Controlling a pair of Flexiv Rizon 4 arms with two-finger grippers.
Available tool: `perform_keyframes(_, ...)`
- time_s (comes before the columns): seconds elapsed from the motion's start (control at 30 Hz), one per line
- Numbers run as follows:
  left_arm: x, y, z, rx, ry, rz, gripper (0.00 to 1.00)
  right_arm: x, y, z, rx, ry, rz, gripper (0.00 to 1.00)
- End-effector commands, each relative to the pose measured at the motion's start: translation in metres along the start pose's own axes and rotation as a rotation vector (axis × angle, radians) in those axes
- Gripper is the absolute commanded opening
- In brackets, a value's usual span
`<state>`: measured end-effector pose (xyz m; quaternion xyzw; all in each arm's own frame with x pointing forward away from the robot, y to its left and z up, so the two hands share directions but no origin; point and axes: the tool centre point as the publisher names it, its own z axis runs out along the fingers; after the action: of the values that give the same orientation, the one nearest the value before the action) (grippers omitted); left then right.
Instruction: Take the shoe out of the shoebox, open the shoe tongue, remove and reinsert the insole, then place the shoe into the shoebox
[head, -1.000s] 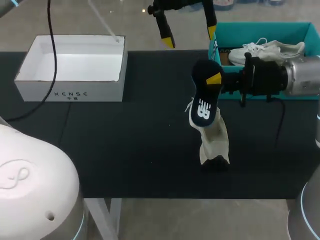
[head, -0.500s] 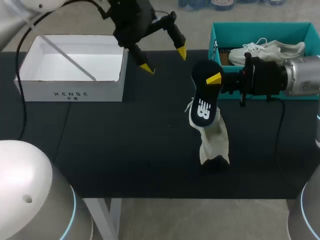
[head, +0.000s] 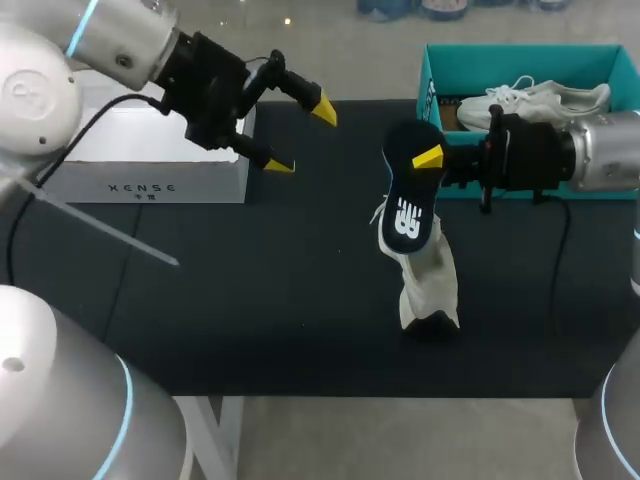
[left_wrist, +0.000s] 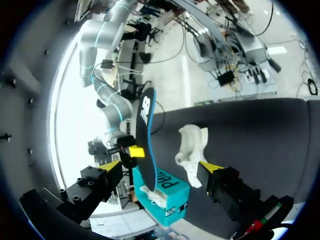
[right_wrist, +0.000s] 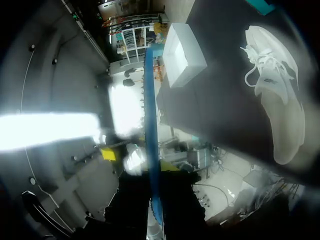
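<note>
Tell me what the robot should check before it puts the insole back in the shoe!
1. Insole pinched in the right gripper: ok.
2. Shoe on the table, close to the insole: not ok, the insole is held high above it.
3. Shoe's opening wide enough and facing the insole: cannot tell.
4. Left gripper open and free: ok.
5. Left gripper steadying the shoe: not ok, it is over by the white box.

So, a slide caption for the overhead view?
Right gripper holds the dark insole above the pale shoe; left gripper open near the white box.
</note>
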<state>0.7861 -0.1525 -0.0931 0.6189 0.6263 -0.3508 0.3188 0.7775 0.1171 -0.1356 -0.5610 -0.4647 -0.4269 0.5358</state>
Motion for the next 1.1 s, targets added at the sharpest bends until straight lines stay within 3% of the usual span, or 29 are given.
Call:
perform_keyframes(0.03,0.005,-0.003,0.008,-0.115,-0.628,-0.031,1.0,0.0,0.0,0.0,0.0,-0.003,0.001,0.0)
perform_keyframes(0.73,0.001,0.009,0.011,-0.083,-0.576,-0.007,1.0,0.0,0.0,0.0,0.0,-0.003,0.001,0.0)
perform_keyframes(1.1,-0.009,0.021,0.042,-0.027,-0.544,-0.007,1.0,0.0,0.0,0.0,0.0,-0.003,0.001,0.0)
